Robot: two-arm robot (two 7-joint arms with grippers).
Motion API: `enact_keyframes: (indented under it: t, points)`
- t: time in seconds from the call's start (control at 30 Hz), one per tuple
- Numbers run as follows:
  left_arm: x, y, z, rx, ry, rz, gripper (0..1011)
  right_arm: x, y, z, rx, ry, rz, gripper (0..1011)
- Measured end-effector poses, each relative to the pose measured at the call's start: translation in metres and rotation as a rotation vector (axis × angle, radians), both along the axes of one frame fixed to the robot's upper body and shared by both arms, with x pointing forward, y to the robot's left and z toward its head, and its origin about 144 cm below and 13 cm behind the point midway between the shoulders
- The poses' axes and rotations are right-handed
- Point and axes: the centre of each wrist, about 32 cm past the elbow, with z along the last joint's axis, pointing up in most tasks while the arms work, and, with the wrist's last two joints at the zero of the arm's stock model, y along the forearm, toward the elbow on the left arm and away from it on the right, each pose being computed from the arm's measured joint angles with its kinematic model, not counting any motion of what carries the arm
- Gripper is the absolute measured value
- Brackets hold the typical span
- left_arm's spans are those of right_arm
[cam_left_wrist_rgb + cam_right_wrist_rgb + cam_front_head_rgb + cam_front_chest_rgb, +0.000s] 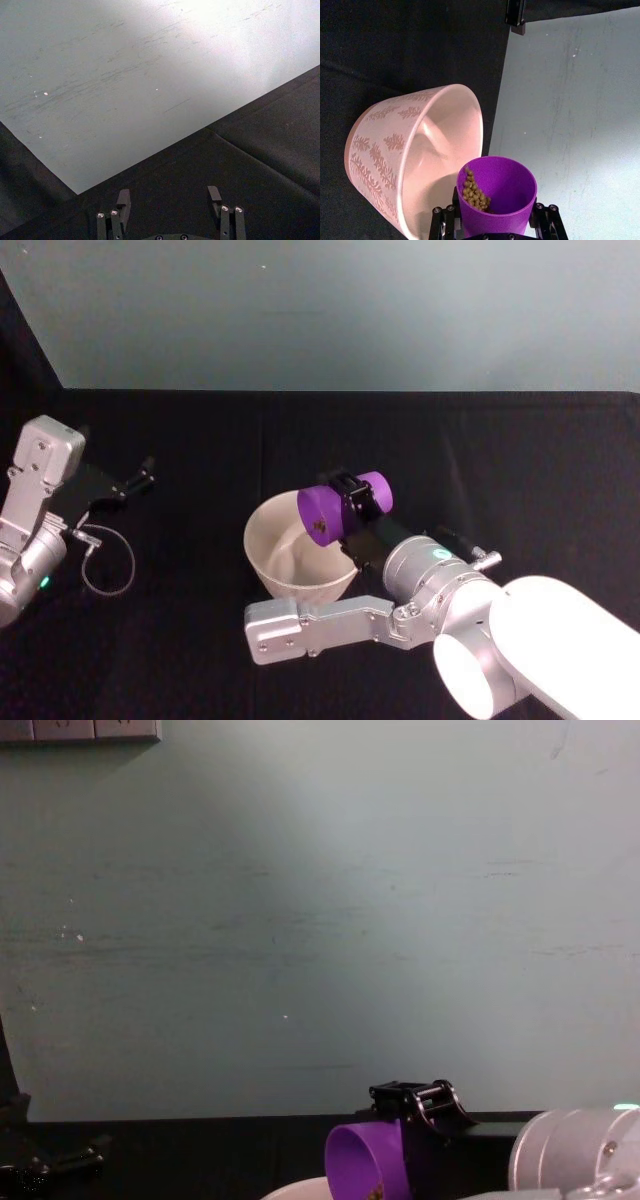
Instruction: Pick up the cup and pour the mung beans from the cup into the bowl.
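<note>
W/ cup (pixel 335 510) pinched by right gripper (pixel 354 500), mouth over bowl (pixel 262 552), tilt shd be raised slowly so mung beans (pixel 474 192) are landed inside rim; left gripper (pixel 169 196), spread, is parked far left.

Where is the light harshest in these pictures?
Left wrist view: glare bleaches the wall beyond the left gripper. Head view: the right arm's shell glows against the black table. Right wrist view: the right gripper's cup and the bowl are evenly lit.
</note>
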Motion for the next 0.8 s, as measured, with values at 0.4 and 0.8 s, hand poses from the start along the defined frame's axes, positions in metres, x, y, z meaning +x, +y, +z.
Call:
enact_keyframes:
  t: [0.4, 0.8]
  points:
    - [0.0, 0.0, 0.0, 0.0, 0.0, 0.0, 1000, -0.0026, 0.0034, -0.0013, -0.034, -0.024, 0.003, 726]
    - [0.0, 0.0, 0.0, 0.0, 0.0, 0.0, 1000, -0.0035, 0.0054, -0.0012, -0.054, -0.041, 0.005, 726]
